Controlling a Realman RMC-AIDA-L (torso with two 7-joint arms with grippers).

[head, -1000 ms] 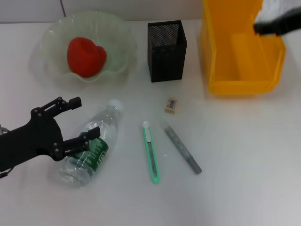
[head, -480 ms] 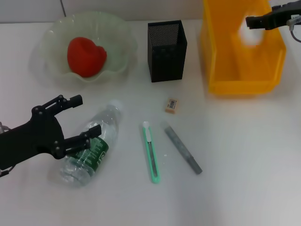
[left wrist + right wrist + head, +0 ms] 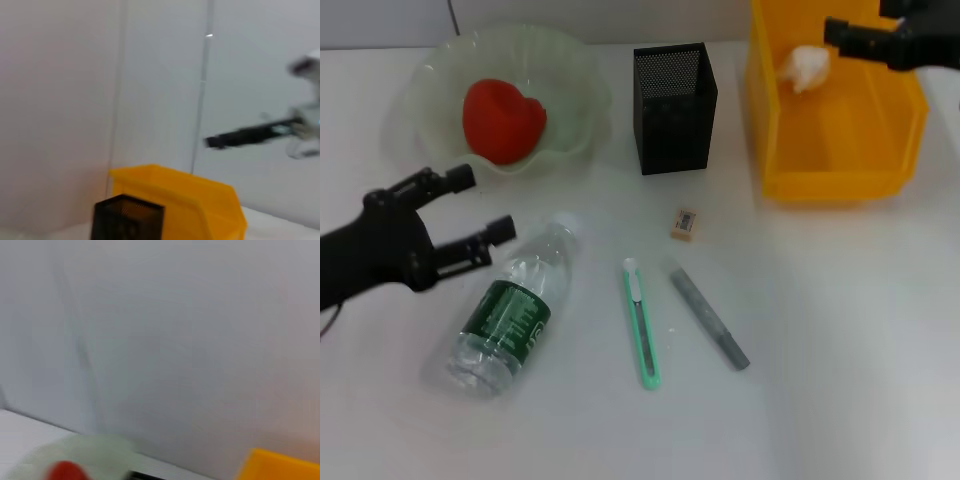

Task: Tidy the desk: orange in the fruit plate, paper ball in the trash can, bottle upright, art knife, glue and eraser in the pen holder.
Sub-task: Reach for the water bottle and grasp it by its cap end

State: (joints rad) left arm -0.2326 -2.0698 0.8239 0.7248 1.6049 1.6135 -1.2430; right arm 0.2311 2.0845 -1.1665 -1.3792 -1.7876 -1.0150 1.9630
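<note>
Left gripper [image 3: 470, 211]: fingers spread, empty, just left of lying bottle [image 3: 513, 309].
Right gripper [image 3: 840, 33]: over trash can [image 3: 835, 175]; fingers seemingly parted.
Paper ball [image 3: 804, 67]: inside can.

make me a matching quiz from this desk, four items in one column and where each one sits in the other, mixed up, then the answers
Items:
1. orange
2. paper ball
3. bottle
4. eraser

Places:
A. lying on its side on the desk
B. in the trash can
C. on the desk in front of the pen holder
D. in the fruit plate

Pairs: 1-D, 2-B, 3-A, 4-C
</note>
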